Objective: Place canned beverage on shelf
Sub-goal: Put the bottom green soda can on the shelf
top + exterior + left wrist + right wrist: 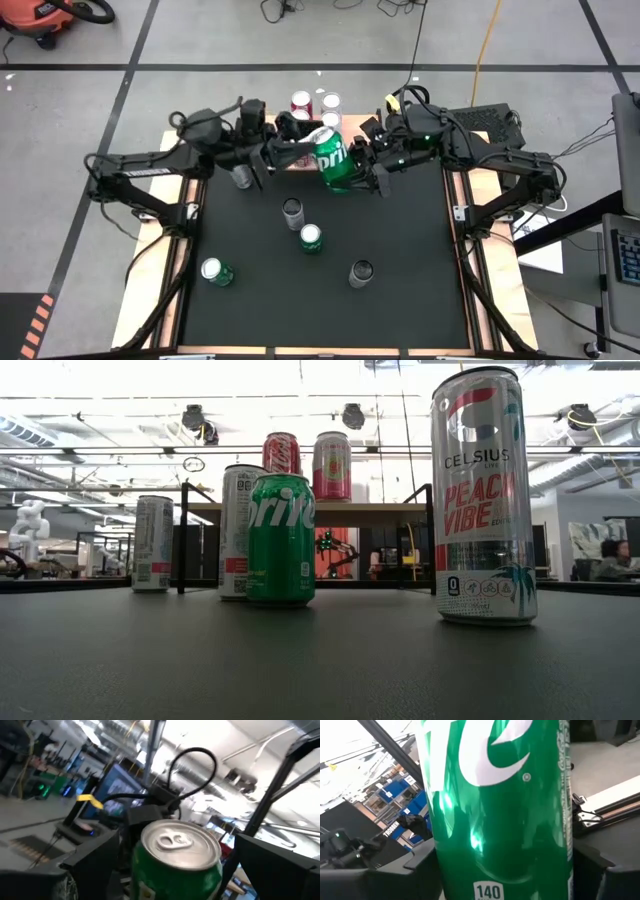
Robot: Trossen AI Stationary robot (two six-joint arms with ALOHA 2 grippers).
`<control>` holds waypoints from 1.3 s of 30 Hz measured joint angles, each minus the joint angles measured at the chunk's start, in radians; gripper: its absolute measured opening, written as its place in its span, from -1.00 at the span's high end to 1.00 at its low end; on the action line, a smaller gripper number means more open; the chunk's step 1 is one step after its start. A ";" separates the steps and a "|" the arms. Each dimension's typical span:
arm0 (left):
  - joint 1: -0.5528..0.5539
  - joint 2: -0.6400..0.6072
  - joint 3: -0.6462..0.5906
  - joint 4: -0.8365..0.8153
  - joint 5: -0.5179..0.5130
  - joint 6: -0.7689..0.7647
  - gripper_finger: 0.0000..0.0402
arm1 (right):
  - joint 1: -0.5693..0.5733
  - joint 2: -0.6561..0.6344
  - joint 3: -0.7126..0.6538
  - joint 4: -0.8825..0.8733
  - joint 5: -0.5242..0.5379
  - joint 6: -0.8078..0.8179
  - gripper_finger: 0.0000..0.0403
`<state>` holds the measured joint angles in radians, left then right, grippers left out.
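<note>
While the black mat [320, 290] covered most of the table [150, 285], the shelf [310, 512] sat at its far edge with several cans up top. Green Sprite can [338, 160] hung tilted just before it, clamped in the right gripper [368, 168]. Left gripper [275, 155] was beside it, jaws wide, off the can.

The bench [150, 300] carries a black mat [400, 290] with five upright cans; the shelf [370, 512] holds several cans.
</note>
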<state>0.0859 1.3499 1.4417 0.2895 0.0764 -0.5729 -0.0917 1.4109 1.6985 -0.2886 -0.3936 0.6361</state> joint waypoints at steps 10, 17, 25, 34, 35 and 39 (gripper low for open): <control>0.088 0.001 0.298 -0.519 0.088 -0.033 -0.98 | 0.000 0.000 0.000 -0.124 0.035 -0.102 -0.42; 0.118 0.055 0.516 -0.876 0.137 -0.026 -0.98 | -0.001 0.000 0.000 -0.164 0.084 -0.181 -0.43; 0.094 0.123 0.545 -0.910 0.207 0.028 -0.98 | 0.000 0.004 0.000 -0.217 0.110 -0.222 -0.43; 0.079 0.165 0.546 -0.931 0.206 0.161 -0.98 | 0.000 0.005 0.000 -0.282 0.109 -0.238 -0.43; 0.078 0.165 0.546 -0.931 0.202 0.167 -0.98 | 0.000 0.005 0.000 -0.286 0.109 -0.238 -0.43; 0.080 0.182 0.547 -0.942 0.182 0.189 -0.98 | 0.000 0.005 0.000 -0.292 0.109 -0.241 -0.43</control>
<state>0.1661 1.5315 1.9886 -0.6530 0.2583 -0.3837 -0.0921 1.4162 1.6989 -0.5808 -0.2844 0.3954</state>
